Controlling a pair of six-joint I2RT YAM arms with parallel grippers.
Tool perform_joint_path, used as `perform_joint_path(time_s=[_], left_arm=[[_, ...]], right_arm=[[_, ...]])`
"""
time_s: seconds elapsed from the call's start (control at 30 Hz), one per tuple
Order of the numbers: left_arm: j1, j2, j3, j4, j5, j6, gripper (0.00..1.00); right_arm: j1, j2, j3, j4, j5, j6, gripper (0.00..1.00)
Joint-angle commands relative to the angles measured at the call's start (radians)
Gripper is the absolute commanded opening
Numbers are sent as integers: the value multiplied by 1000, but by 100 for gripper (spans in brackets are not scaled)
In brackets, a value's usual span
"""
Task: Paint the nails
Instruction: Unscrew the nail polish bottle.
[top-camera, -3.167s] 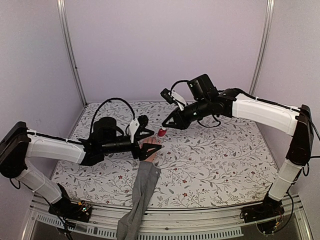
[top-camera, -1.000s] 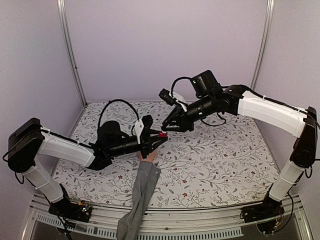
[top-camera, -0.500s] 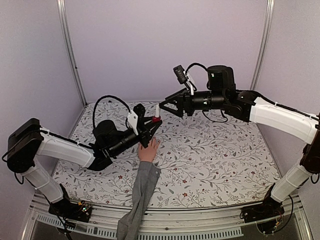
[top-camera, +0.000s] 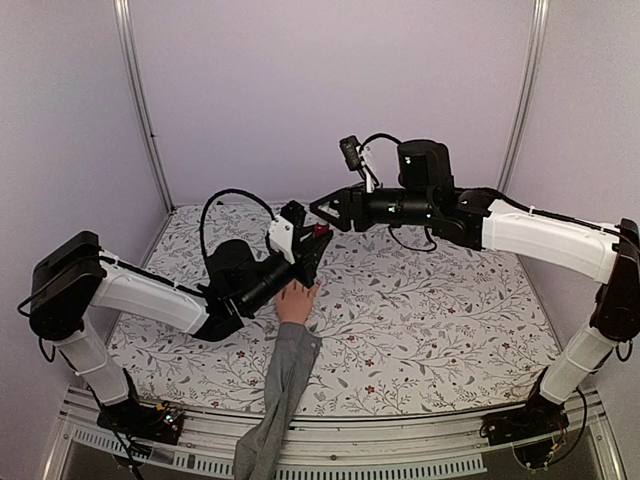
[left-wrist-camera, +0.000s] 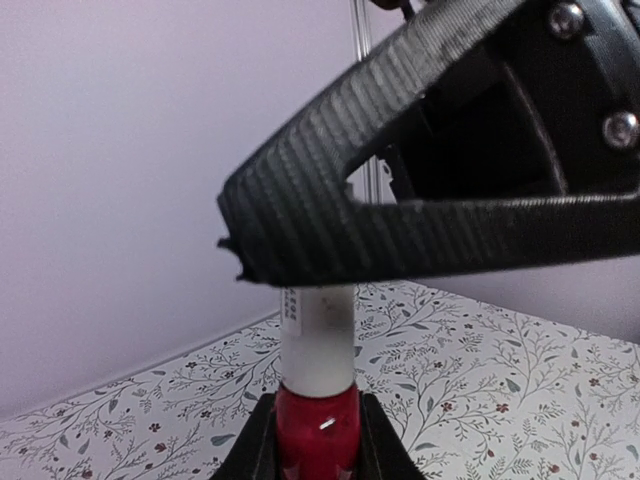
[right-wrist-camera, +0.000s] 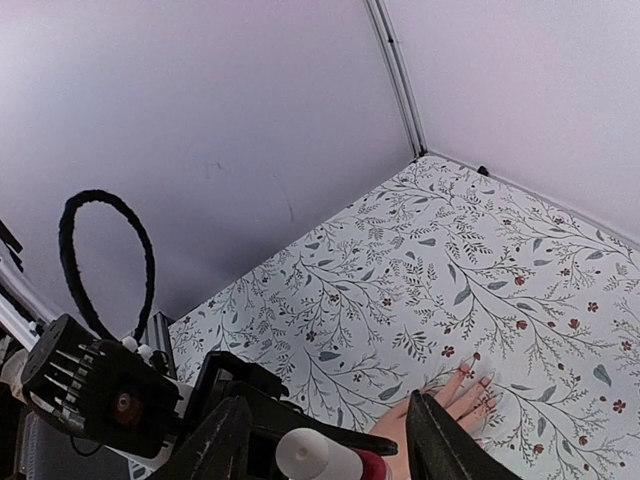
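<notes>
Right tool (top-camera: 322, 212) has closed in on the white cap (left-wrist-camera: 318, 335), and the left arm has nudged the polish bottle (left-wrist-camera: 318, 425) toward it. Left tool (top-camera: 308, 245) is clamped on the red bottle, holding it in the air above the mannequin hand (top-camera: 296, 300). Right tool is part open, fingers flanking the cap, no grip yet. The nails (right-wrist-camera: 478, 378) are on that hand, flat on the desk (top-camera: 430, 300). Step looks like uncapping. Next: pinch the cap squarely, twist, lift the brush straight out.
</notes>
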Motion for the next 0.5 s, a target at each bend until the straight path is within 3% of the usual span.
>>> perform_joint_path(time_s=[0.0, 0.37, 0.47], left_arm=[[-16, 8, 30, 44, -52, -15, 0], [-16, 14, 53, 23, -85, -38, 0], [-15, 9, 57, 19, -65, -36, 0]], right_arm=[[17, 9, 10, 19, 98, 8, 52], [17, 42, -2, 58, 31, 33, 30], [17, 40, -1, 60, 28, 33, 19]])
